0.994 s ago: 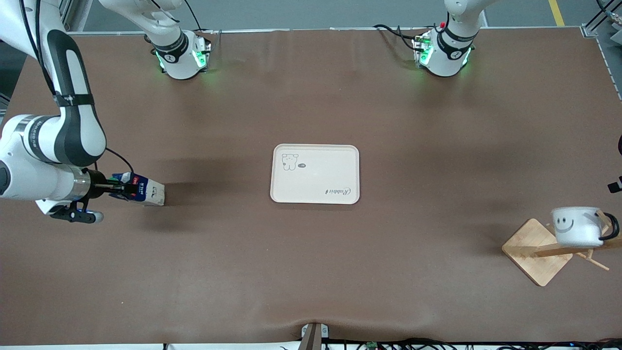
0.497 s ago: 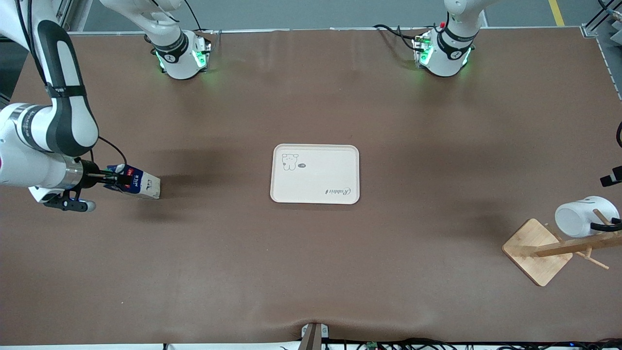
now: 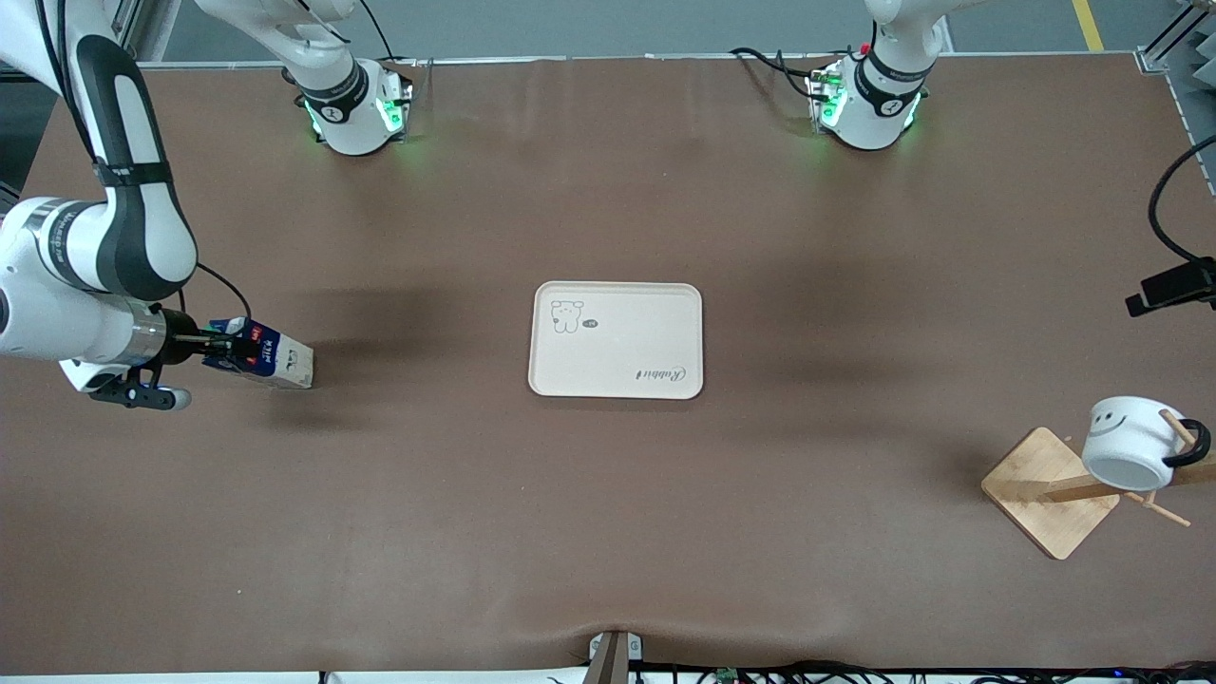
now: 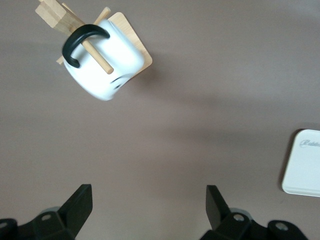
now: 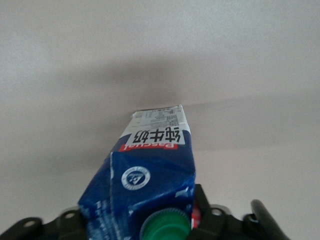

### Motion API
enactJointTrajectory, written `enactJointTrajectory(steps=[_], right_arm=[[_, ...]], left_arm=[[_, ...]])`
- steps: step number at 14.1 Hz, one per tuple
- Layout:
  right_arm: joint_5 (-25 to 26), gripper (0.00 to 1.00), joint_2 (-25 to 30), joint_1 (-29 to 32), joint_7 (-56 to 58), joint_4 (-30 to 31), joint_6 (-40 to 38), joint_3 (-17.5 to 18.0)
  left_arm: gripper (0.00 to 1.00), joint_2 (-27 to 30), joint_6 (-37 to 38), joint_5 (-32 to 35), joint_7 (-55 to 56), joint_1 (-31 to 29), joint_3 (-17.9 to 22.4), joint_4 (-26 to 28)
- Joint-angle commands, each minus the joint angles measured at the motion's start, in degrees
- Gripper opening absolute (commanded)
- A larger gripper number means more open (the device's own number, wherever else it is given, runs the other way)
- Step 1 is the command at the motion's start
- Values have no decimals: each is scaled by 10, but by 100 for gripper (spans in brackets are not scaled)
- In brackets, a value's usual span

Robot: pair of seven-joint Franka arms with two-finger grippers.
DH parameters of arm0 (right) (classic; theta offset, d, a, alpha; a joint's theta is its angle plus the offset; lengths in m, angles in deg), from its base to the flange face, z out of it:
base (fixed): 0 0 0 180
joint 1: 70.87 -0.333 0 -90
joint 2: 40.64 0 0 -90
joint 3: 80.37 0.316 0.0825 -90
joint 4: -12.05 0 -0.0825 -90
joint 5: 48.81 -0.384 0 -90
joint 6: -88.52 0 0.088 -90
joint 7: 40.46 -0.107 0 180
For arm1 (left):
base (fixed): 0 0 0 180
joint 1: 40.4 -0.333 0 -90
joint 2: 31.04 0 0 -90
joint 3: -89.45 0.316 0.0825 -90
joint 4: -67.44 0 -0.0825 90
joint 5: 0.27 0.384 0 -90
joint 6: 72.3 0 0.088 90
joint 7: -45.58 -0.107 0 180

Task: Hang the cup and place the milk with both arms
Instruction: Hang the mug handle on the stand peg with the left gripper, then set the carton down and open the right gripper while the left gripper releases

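Note:
The white cup with a smiley face hangs by its black handle on a peg of the wooden rack, at the left arm's end of the table. It also shows in the left wrist view. My left gripper is open and empty, up in the air over bare table beside the rack. My right gripper is opening around the cap end of the blue milk carton. The carton stands upright on the table at the right arm's end. The green cap sits between the jaws.
A beige tray with a bear drawing lies flat in the middle of the table; its corner shows in the left wrist view. The brown table mat lies around it. A black part of the left arm shows at the edge.
The left gripper has drawn up and away from the rack. The cup has swung and turned on its peg. The right gripper has shifted slightly with the milk.

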State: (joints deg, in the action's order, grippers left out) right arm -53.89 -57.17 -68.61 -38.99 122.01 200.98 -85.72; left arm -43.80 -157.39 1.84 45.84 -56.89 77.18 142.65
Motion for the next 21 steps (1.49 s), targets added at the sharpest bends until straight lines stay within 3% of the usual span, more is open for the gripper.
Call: enactJointTrajectory(steps=[1,7,11,13,16,18,21], right_arm=[[5,100,12,6,4,5,-6,10],[1,100,5,3,3,-118,-106,12],[0,100,4,-34,-3,-160,-106,13],[-8,100,-5,-36,5,-216,-98,13],[18,100,-20,-48,5,-299,-116,12],[56,100,-19,-54,0,-337,-152,13],[46,100,21,-46,5,-340,-248,12]], left_arm=[[100,5,4,41,2,12,0,7],[100,5,4,34,4,22,-18,8],[100,40,27,27,-3,23,-34,26],[100,82,21,15,0,51,-20,78],[100,142,-8,7,0,112,45,151],[100,162,-9,-10,0,151,92,166],[100,178,-8,-15,5,159,102,172]])
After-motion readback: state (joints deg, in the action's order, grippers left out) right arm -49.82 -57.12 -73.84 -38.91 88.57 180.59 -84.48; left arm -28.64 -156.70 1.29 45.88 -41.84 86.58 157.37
